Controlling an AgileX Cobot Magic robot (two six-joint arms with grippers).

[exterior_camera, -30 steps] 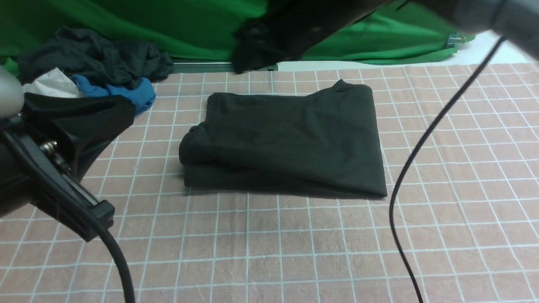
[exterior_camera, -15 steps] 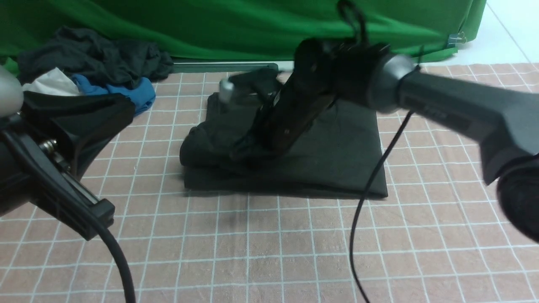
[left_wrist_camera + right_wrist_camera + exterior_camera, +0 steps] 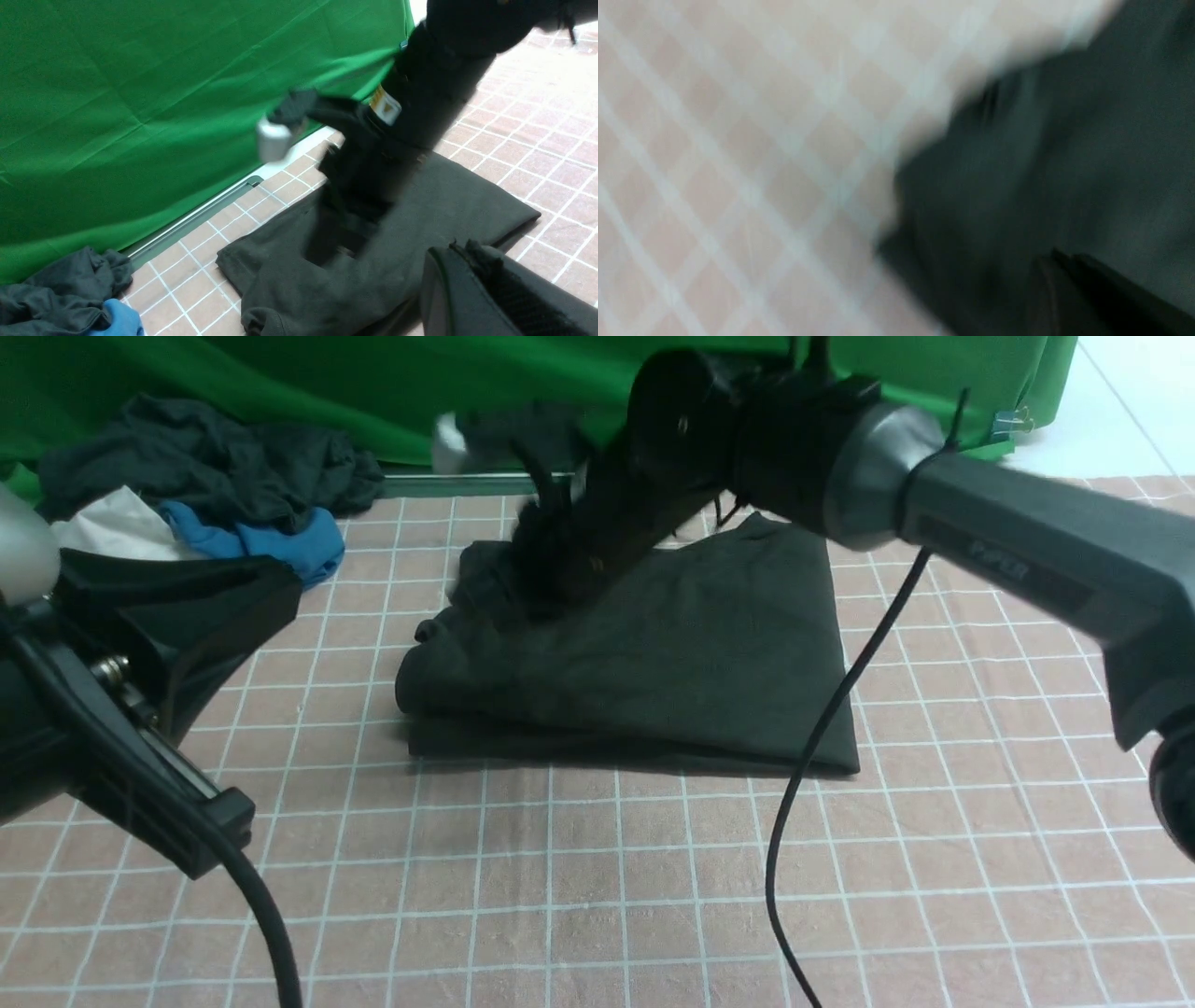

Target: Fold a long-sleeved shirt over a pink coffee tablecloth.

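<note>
Pink tablecloth (image 3: 597,896), folded shirt (image 3: 672,653), right pincer (image 3: 537,588) closed at its far edge, left pincer (image 3: 461,246) closed, visible in front view

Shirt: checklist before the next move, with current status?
1. Long-sleeved shirt lies folded on pink tablecloth: ok.
2. Right gripper shut, over shirt's far-left part: ok.
3. Fabric caught in right gripper: cannot tell, blurred.
4. Left gripper shut, clear of shirt: ok.
5. Garment heap apart from shirt: ok.
</note>
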